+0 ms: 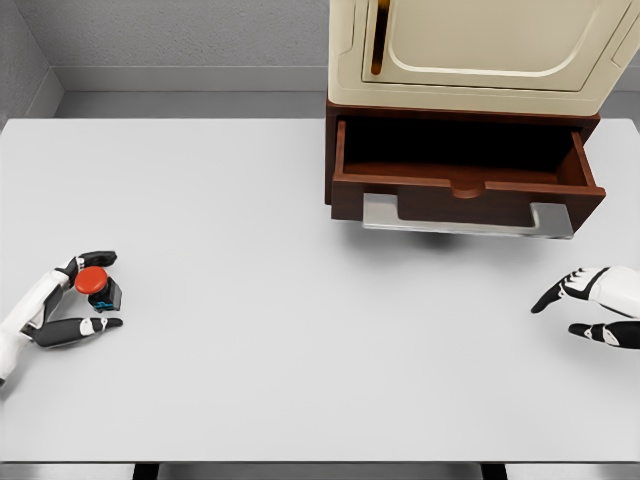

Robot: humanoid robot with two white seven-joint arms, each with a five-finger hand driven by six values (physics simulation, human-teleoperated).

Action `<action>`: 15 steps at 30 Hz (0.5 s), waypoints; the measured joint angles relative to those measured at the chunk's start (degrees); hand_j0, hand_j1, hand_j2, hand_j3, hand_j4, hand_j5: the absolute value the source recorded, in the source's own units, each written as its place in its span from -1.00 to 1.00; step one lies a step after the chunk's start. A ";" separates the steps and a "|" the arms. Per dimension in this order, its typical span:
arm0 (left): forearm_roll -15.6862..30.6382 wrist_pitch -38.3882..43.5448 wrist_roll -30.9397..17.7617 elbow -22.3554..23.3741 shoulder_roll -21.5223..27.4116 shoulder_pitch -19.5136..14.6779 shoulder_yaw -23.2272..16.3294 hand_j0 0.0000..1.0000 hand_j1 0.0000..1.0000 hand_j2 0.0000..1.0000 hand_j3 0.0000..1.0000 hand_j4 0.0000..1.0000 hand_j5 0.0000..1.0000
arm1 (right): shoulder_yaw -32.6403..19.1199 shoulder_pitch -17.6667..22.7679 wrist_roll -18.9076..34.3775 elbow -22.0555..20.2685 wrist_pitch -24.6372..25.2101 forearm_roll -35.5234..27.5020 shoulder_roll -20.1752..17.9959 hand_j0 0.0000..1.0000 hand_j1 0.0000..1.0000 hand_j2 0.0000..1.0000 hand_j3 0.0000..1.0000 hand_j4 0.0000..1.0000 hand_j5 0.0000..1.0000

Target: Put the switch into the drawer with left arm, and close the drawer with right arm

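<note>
Low left, red-capped black switch (96, 288), fingers (98, 258) around

Left hand (62, 300) low at the left edge, fingers curled; right hand (592, 305) at the right edge, fingers relaxed

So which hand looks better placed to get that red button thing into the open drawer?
The left hand: its fingers already surround the switch. The right hand rests far across the table, near the open drawer.
</note>
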 measured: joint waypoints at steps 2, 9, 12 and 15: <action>-0.08 0.10 0.13 -0.05 0.17 0.00 0.10 0.11 0.11 0.11 0.11 0.11 0.11 | 0.00 0.00 0.01 0.00 0.00 0.03 -0.03 0.31 0.31 0.31 0.31 0.31 0.31; -0.25 0.28 0.27 -0.41 0.39 0.00 0.44 -0.09 -0.09 -0.09 -0.09 -0.09 -0.09 | 0.03 0.09 -0.01 0.05 0.00 -0.04 -0.10 0.32 0.32 0.32 0.32 0.32 0.32; -0.31 0.30 0.26 -1.56 0.34 0.00 0.51 -0.21 -0.21 -0.21 -0.21 -0.21 -0.21 | 0.05 0.00 0.04 0.08 0.00 -0.02 -0.19 0.32 0.32 0.32 0.32 0.32 0.32; -0.34 0.31 0.26 -2.90 0.29 -0.17 0.61 -0.22 -0.22 -0.22 -0.22 -0.22 -0.22 | 0.04 0.00 0.05 0.12 0.00 -0.05 -0.30 0.32 0.32 0.32 0.32 0.32 0.32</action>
